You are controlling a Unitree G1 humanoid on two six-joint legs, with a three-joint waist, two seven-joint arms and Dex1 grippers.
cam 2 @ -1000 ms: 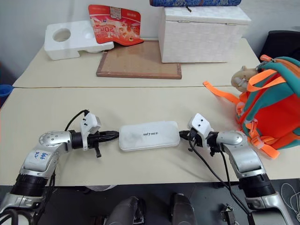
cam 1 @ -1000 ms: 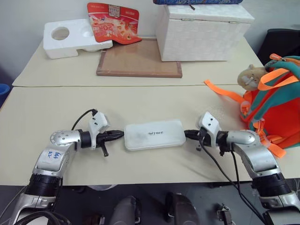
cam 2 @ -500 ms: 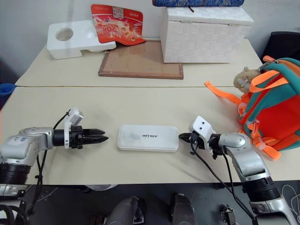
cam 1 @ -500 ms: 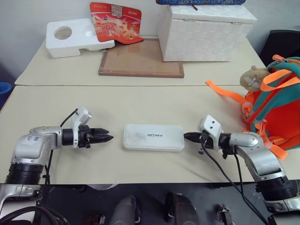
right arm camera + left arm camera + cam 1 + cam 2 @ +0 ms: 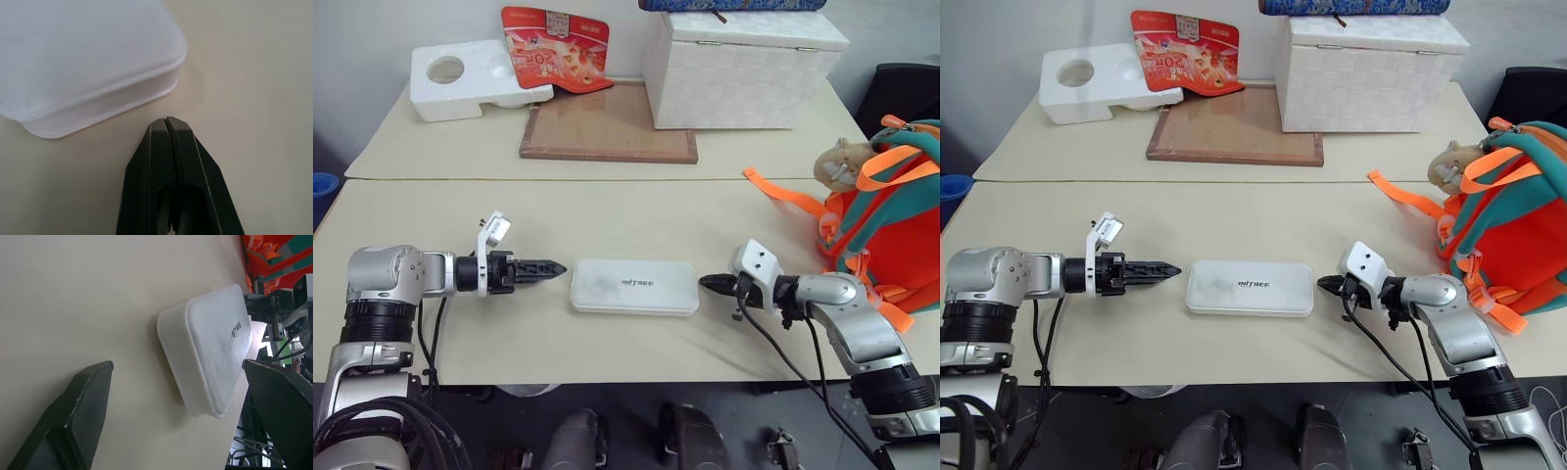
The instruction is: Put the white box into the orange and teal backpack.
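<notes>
The white box (image 5: 634,286) lies flat on the front table, lettering up, between my two grippers. My left gripper (image 5: 553,266) points at the box's left end with a small gap. In the left wrist view its fingers (image 5: 83,411) stand wide apart, open, with the white box (image 5: 210,347) ahead of them. My right gripper (image 5: 706,284) is shut and empty, its tip (image 5: 167,121) just short of the white box's (image 5: 83,63) right corner. The orange and teal backpack (image 5: 891,230) stands at the table's right edge with a tan plush hamster (image 5: 840,162) on top.
On the back table stand a woven white chest (image 5: 744,64), a styrofoam block (image 5: 460,78), a red packet (image 5: 553,44) and a brown board (image 5: 607,122). An orange strap (image 5: 781,191) trails from the backpack onto the table. A black chair (image 5: 901,88) is at the far right.
My left gripper drew back from the box's left end, rolled and opened wide, and now points at that end again. The box lies flat. My right gripper stays shut.
</notes>
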